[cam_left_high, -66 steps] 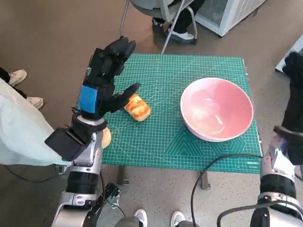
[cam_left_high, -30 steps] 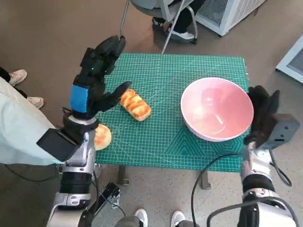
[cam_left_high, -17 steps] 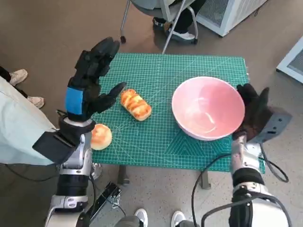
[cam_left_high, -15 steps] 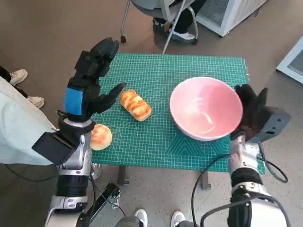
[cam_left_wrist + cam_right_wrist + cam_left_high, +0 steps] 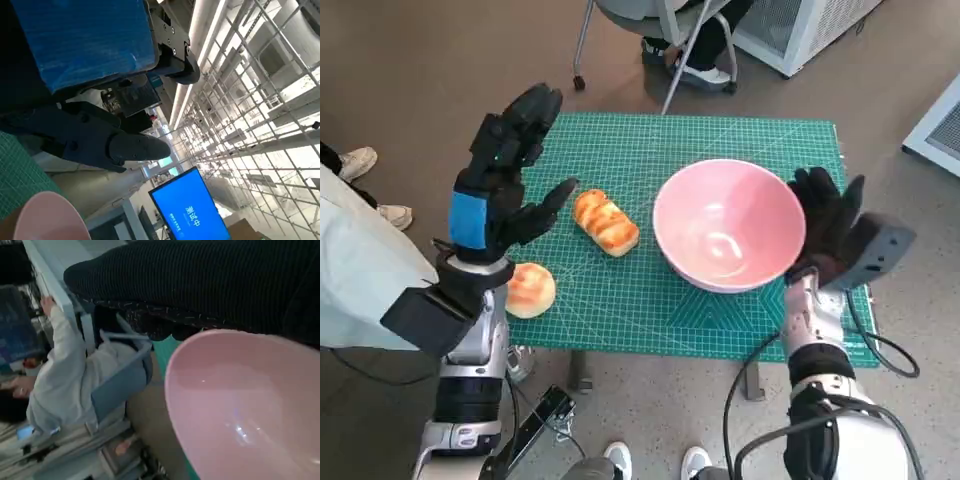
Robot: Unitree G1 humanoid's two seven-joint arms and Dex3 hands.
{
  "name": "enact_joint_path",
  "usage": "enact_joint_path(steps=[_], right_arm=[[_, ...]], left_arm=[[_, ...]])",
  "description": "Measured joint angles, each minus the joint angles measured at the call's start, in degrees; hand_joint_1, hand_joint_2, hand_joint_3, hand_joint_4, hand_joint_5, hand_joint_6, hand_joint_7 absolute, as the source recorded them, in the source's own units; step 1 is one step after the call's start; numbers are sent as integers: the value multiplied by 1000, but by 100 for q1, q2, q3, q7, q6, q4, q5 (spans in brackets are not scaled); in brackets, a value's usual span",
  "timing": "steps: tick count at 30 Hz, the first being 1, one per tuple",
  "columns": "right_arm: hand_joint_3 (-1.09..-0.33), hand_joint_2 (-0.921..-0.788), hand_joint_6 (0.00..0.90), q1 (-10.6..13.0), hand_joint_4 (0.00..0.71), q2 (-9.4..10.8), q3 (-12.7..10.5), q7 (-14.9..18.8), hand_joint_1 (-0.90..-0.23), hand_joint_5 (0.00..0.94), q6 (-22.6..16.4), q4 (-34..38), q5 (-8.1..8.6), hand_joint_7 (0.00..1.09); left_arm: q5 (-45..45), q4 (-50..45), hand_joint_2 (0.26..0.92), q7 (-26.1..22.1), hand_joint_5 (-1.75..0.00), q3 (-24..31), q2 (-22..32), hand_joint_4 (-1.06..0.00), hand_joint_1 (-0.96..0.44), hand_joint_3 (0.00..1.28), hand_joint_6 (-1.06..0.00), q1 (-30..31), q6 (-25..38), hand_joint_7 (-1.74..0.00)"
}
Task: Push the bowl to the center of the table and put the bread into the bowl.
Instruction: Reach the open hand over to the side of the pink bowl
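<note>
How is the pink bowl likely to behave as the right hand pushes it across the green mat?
The pink bowl looks glossy and rigid, so it probably slides rather than flexes. Its wide rim over a narrower base may let it tip if the right hand pushes high. The green mat probably adds some drag.

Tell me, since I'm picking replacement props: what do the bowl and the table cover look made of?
The pink bowl looks like glossy plastic or glazed ceramic, given its bright highlights; which one is unclear. The green table cover looks like a matte rubbery cutting mat, with a printed grid.
</note>
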Motion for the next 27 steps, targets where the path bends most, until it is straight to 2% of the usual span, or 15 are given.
enact_joint_path(steps=[7,15,22,27], right_arm=[[-842,-921,149,-77,303,126,39,-54,-572,20,82,26,-41,709],[-852,-921,133,-179,330,151,121,-106,-555,29,183,42,-90,708],[-853,-921,146,-211,320,64,179,-108,-570,19,188,40,-181,715],[-850,-921,143,-255,298,-76,290,-103,-558,6,-75,6,-283,707]], left_arm=[[4,-99,921,38,-6,35,66,-433,-427,239,-372,104,34,-331],[36,-144,921,89,-5,46,107,-433,-421,240,-377,207,71,-319],[221,-146,921,121,-5,71,221,-434,-429,241,-381,290,89,-308],[571,-107,921,104,-5,51,546,-436,-432,220,-374,303,164,-297]])
